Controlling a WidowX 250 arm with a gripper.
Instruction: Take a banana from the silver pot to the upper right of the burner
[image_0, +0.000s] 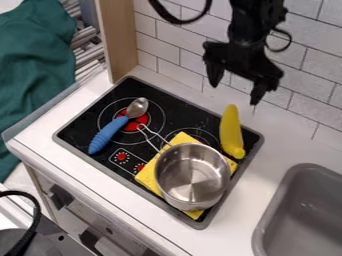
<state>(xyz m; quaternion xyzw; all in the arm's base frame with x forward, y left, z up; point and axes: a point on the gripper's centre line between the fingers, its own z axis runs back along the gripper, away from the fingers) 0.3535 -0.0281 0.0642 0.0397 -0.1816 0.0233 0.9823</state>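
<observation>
Banana at two o'clock on the stove

A black stovetop (80, 131) is set in a white counter (277, 145) against pale tiles (172, 50). A gray sink (294, 185) lies at four o'clock; green cloth (33, 75) hangs at ten. The shiny metal pot (192, 175), its bare bottom showing, sits on a yellow cloth (148, 176) toward five. The smooth, slightly curved banana (232, 132) lies at the pot's one o'clock. A ridged blue-handled spoon (110, 132) crosses a red-centered burner (157, 112). At the banana's twelve, the gripper (235, 92) hangs, fingers spread wide, holding nothing.
</observation>
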